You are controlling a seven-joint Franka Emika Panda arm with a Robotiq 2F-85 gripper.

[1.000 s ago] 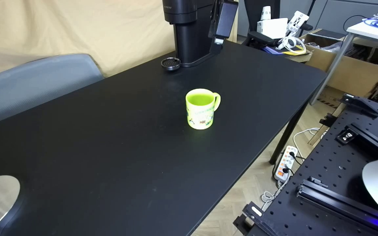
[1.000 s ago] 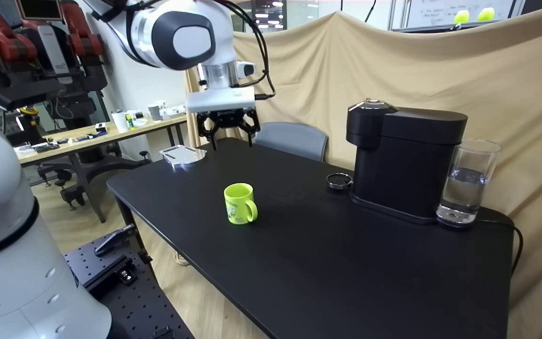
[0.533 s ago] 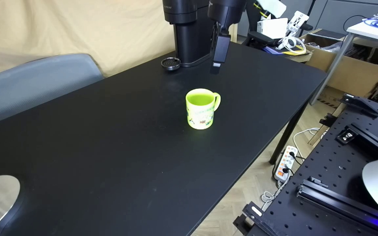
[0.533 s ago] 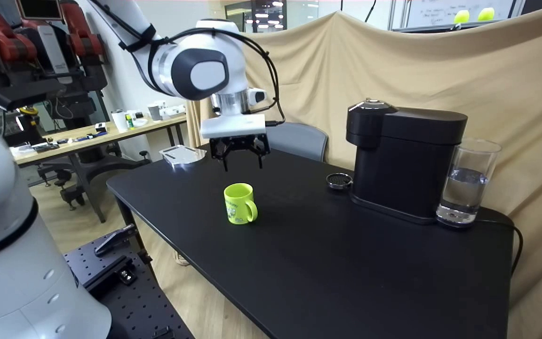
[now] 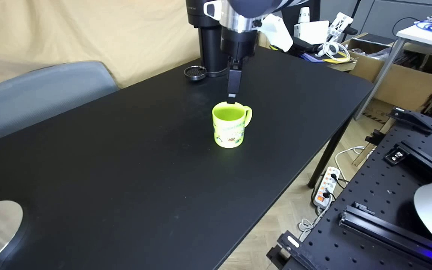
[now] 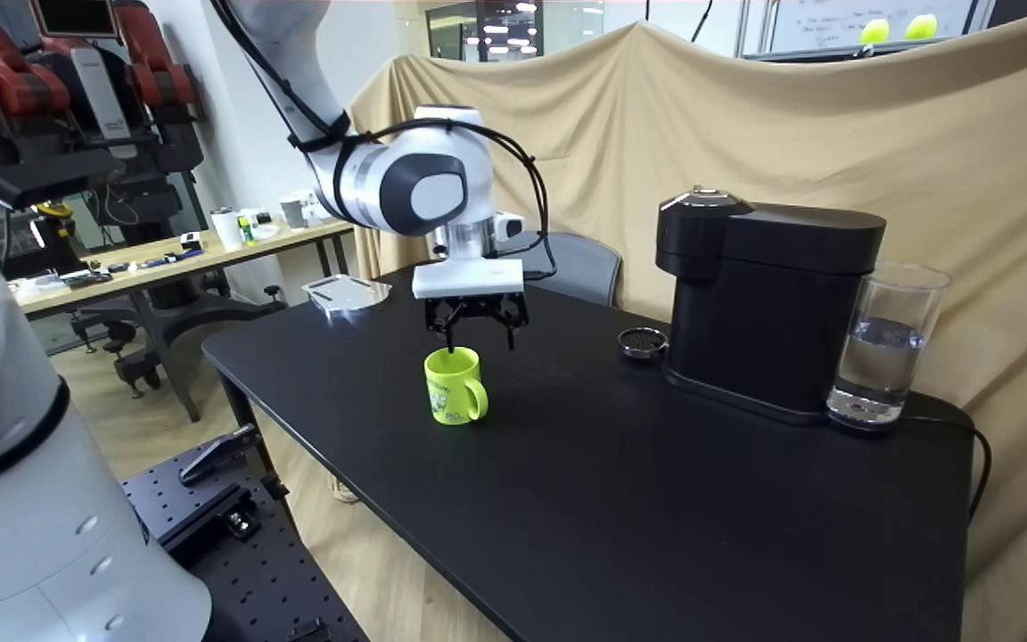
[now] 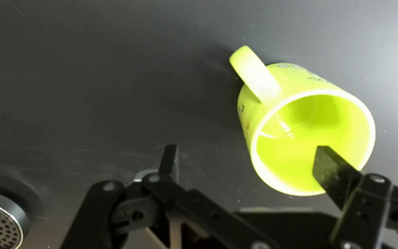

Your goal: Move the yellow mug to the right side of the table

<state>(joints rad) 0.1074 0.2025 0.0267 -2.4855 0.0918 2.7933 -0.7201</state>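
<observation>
Jaws wide apart near the yellow mug (image 6: 449, 392), with black machine (image 6: 772, 312), perforated disc (image 6: 643, 342), clear vessel (image 6: 884, 352) farther off.

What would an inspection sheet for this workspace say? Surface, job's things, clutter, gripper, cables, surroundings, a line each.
Surface: matte black rectangular table; pale specks in the wrist view.
Job's things: bright yellow-green mug with loop handle, upright on the table.
Clutter: boxy black coffee machine, round perforated metal tray, clear cylindrical container part-filled with liquid, flat silver plate.
Gripper: black two-fingered gripper, open, one finger at the mug's mouth; contact unclear.
Cables: white power strip with plugs, on the floor; black cable hanging off the table edge.
Surroundings: beige cloth backdrop, curved grey chair back.
</observation>
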